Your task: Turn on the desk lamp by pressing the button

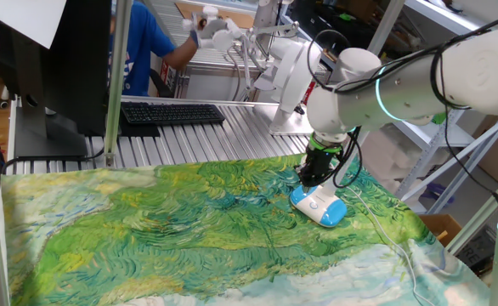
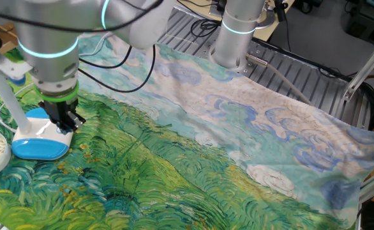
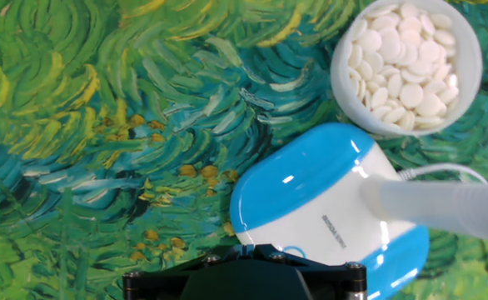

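Gripper (image 2: 64, 121) low over lamp (image 2: 40, 140) base, jaw state unclear; off-centre push risks missing button (image 3: 292, 251), sliding lamp into dish (image 3: 406, 65).

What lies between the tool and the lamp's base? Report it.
Nothing. In the other fixed view the tool hangs right over the lamp's base with no object between; whether they touch cannot be judged.

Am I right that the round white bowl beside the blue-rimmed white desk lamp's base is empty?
Not quite: the round white bowl beside the blue-rimmed white desk lamp is full of small white discs, as the hand view shows.
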Available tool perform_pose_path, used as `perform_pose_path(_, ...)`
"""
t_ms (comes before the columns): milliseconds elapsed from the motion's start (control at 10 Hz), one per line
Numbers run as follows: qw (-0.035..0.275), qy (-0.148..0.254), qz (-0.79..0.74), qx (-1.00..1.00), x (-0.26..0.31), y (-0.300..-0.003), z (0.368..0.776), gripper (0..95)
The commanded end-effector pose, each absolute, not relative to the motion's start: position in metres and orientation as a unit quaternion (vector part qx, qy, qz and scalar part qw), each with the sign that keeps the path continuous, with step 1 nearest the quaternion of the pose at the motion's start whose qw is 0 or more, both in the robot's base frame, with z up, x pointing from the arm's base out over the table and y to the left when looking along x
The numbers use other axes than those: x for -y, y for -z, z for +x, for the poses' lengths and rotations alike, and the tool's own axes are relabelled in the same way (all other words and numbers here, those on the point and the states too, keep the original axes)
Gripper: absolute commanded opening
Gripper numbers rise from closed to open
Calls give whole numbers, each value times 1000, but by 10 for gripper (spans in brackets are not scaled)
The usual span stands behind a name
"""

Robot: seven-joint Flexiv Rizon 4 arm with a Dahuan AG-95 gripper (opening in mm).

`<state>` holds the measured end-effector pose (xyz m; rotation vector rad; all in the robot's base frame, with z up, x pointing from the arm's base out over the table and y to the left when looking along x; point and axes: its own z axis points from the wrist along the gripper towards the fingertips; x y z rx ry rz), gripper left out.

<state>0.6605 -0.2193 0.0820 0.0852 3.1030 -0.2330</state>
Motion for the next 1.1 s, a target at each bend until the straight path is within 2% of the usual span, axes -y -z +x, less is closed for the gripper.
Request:
perform_pose_path(100,-20,84,23,-996,220,-82,662,0)
perform_pose_path(500,-27,84,12,-996,220,-82,662,0)
perform_pose_path(900,3,88,11,-996,222,-81,664,0)
perform_pose_path(1100,2,109,15,-994,225,-78,668,0)
